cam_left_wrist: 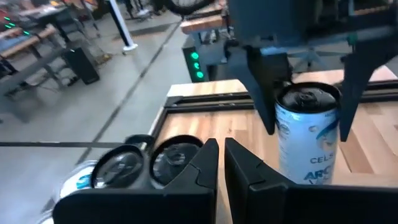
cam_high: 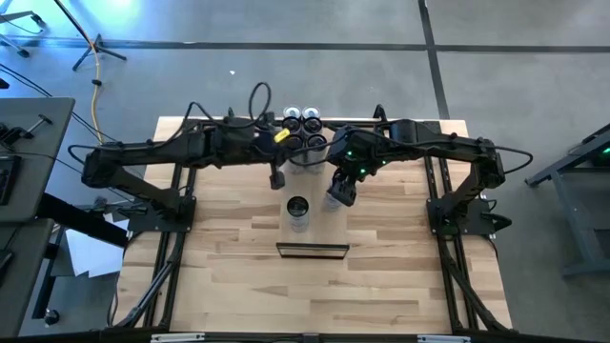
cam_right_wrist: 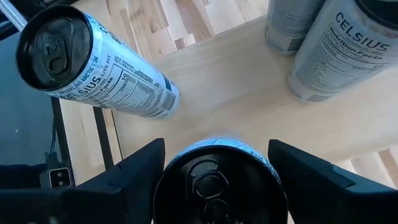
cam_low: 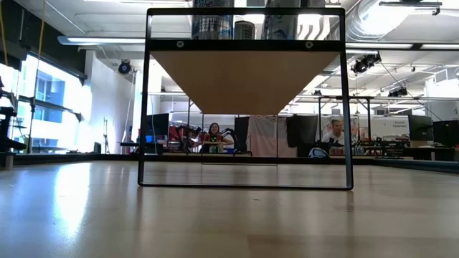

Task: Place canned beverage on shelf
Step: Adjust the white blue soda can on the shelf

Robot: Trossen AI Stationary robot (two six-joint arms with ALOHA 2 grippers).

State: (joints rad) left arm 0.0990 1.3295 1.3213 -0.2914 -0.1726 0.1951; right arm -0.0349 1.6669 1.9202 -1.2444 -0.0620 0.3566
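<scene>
Dark left gripper [cam_high: 277, 178], jaws pressed shut on nothing, moving just beside the left edge of the shelf [cam_high: 319, 232]. On that light wood strip, one can [cam_high: 297, 211] standing alone near the front end, with a cluster of cans [cam_high: 302, 129] at the far end. To the right of the lone can, right gripper [cam_high: 339, 192] clamped around another can [cam_left_wrist: 308, 137], upright, over the shelf's right side. Hard to tell whether its base touches the wood.

Placing step in hand, probably near its end. Next: lower straight down until the base sits flat, then spread the jaws and lift clear without nudging the neighbour, which stands near on the left.
</scene>
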